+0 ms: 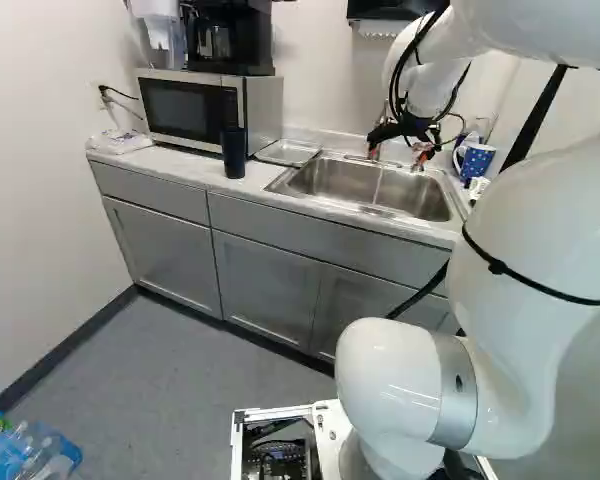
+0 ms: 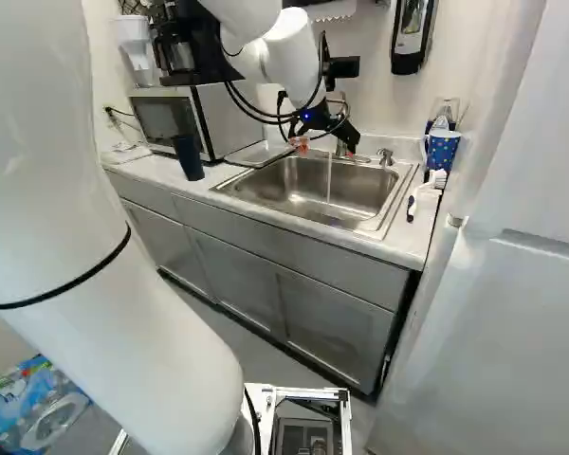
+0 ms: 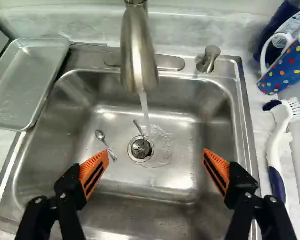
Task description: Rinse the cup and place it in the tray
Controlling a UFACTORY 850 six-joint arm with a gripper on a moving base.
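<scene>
The pincer [image 1: 397, 157] is wide open above the sink [image 3: 150, 212], gripping nothing. Water runs from the faucet [image 3: 139, 55] ahead of it. The metal tray [image 3: 25, 82] and dark tumbler [image 1: 234, 153] are to its left, the polka-dot mug [image 3: 290, 66] to its right.

Left of the sink [image 3: 244, 125] stand tray [image 3: 27, 80], tumbler [image 1: 234, 153], microwave [image 1: 180, 108]; right, brush [image 3: 274, 145], mug [image 3: 291, 63]; behind, faucet [image 3: 138, 57]; inside, a spoon [image 3: 101, 136]

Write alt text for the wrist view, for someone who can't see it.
The open, empty hand hangs over the steel sink, where water runs from the faucet toward the drain. Beside the drain lies a small spoon. A metal tray sits at one side, a dotted mug and a brush at the other.
</scene>
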